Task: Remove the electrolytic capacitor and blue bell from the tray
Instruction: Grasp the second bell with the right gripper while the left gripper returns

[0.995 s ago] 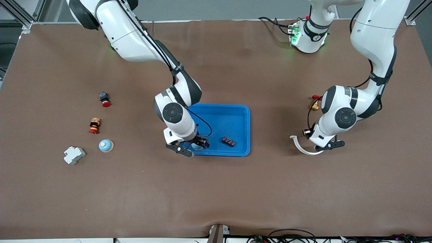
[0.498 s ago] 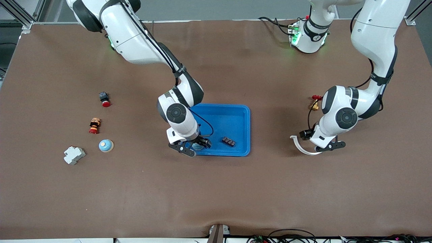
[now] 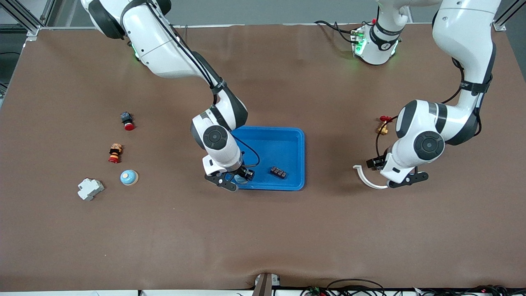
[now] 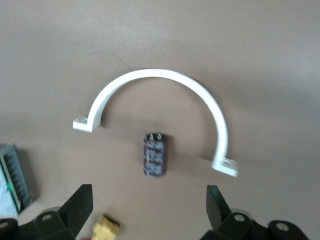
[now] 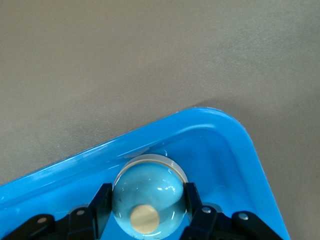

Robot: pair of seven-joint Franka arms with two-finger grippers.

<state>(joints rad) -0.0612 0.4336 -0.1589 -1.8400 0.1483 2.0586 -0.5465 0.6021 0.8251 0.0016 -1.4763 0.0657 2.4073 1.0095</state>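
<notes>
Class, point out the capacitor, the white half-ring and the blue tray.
capacitor [image 4: 155, 154], left wrist view, middle of its dark body
white half-ring [image 4: 157, 75], left wrist view, top of arc
blue tray [image 3: 303, 158], front view, rim

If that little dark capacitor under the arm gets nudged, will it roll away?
Probably. The capacitor is a smooth cylinder lying on its side on the bare table, so a sideways push would likely roll it. It looks small and light. The left gripper hangs open above it, inside the white curved clamp.

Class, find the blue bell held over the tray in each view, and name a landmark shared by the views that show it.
Front view: bell in the right claw, over the blue tray corner nearest the camera.
Left wrist view: not in it.
Right wrist view: bell between the fingers.
Shared landmark: the tray's rim.
</notes>
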